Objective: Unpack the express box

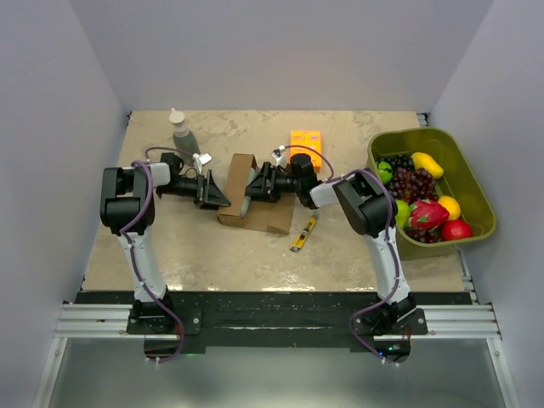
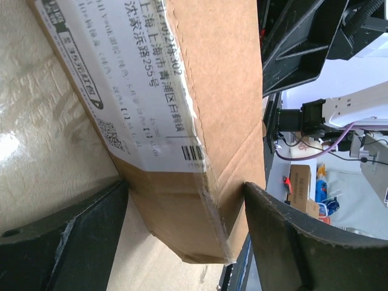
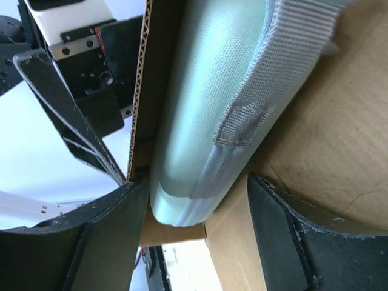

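The express box (image 1: 240,170), brown cardboard with a white printed label (image 2: 130,85), lies at the table's middle with its flaps open. My left gripper (image 1: 218,193) straddles the box's left end, and both dark fingers (image 2: 73,236) press its sides in the left wrist view. My right gripper (image 1: 252,187) reaches into the box from the right. Its jaws stand open around a pale green pouch (image 3: 200,91) with a grey webbing strap. One finger lies against the cardboard flap; the other finger (image 3: 285,230) stands off the pouch over the box's inner wall.
A flat orange box (image 1: 305,140) lies behind the right gripper. A yellow utility knife (image 1: 303,234) rests in front of the carton. A bottle (image 1: 181,132) stands at the back left. A green basket (image 1: 478,183) of fruit sits at the right edge.
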Motion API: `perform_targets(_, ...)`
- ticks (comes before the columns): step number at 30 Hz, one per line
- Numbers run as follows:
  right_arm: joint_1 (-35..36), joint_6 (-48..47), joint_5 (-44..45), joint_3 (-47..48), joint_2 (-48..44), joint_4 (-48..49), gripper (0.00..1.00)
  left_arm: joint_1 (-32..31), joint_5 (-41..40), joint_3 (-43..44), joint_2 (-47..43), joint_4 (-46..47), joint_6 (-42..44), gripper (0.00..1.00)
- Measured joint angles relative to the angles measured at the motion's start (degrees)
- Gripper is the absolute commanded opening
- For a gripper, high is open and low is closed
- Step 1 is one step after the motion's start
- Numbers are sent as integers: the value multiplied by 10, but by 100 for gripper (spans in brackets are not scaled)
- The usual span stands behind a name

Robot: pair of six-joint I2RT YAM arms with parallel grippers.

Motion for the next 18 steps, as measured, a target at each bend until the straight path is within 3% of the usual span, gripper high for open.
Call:
perform_targets(2,1,3,-1,6,5,3,62,0,0,-1,0,-2,2,80)
perform_targets(7,2,18,-4,10,30,46,31,0,0,-1,1,-5,10,81)
perform_targets(10,1,8,-5,10,31,49,22,0,-1,-1,1,-6,12,81)
perform_targets(14,-3,-45,-5,10,7,-16,18,-1,-7,-1,1,-8,12,80)
perform_targets(18,-15,-164,-1,16,-63,-184,18,-8,-15,1,1,-13,12,79)
